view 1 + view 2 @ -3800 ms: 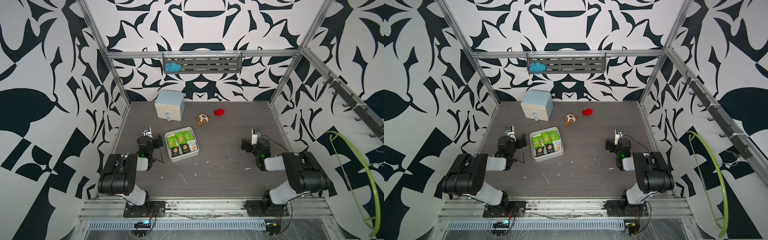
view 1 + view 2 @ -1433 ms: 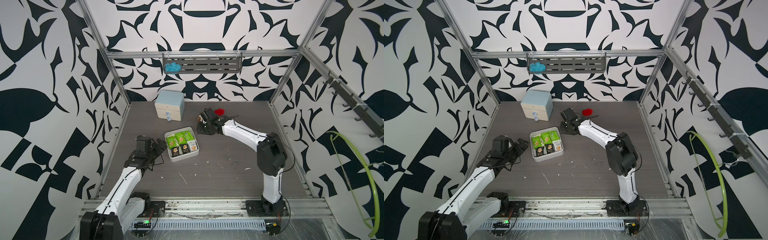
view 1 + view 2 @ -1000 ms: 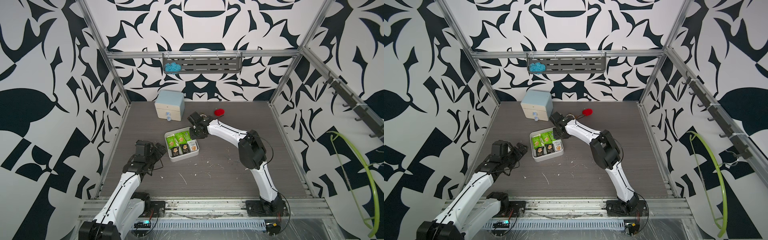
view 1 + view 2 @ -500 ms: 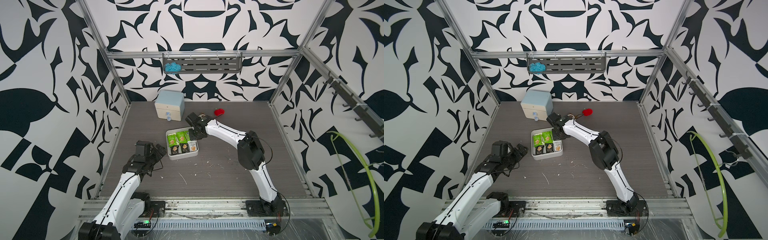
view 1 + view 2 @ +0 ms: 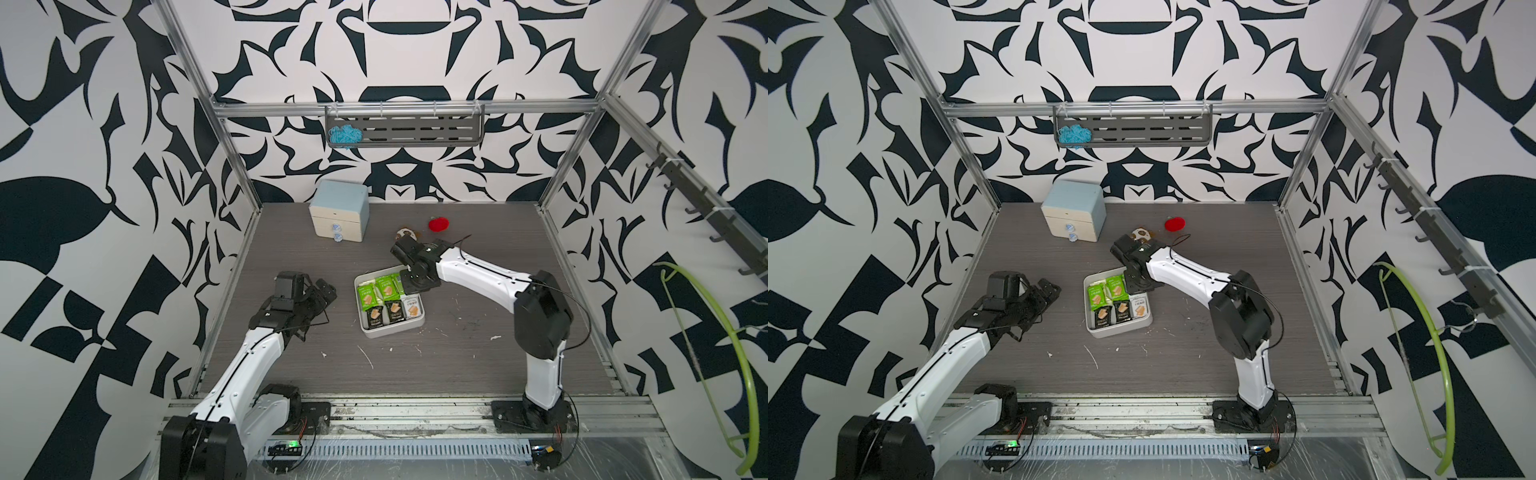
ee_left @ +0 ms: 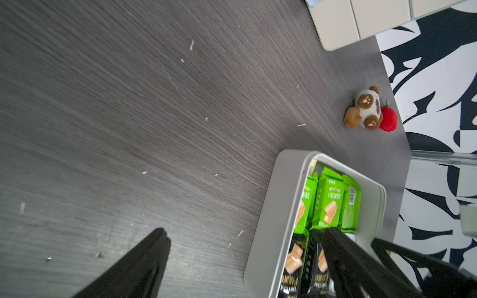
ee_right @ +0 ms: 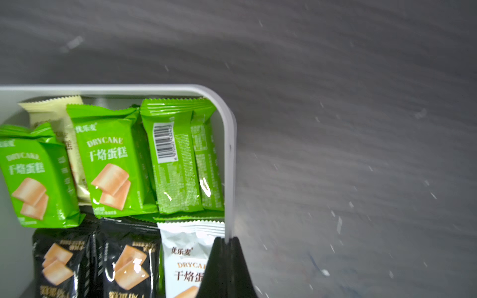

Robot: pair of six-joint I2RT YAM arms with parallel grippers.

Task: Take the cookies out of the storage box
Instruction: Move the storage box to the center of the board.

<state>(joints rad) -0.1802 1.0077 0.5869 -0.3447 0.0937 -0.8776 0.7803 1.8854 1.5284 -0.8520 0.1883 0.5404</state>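
- Right wrist view: right gripper point(image 7: 225, 241) is pinched closed on the storage box point(image 7: 230, 154) wall, beside the cookies point(image 7: 111, 165).
- In a top view, left gripper point(image 5: 325, 292) gapes wide, holding nothing.

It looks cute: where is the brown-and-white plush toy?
In a top view, the plush toy lies toward the back, right of the drawer cabinet, beside the red toy.

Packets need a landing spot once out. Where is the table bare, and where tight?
Widest bare patch: between the storage box and the front rail. Also free: between the cabinet and the left gripper. Crowded: the box's far side, where the right gripper, clamped on its rim, the plush toy and red toy sit close.
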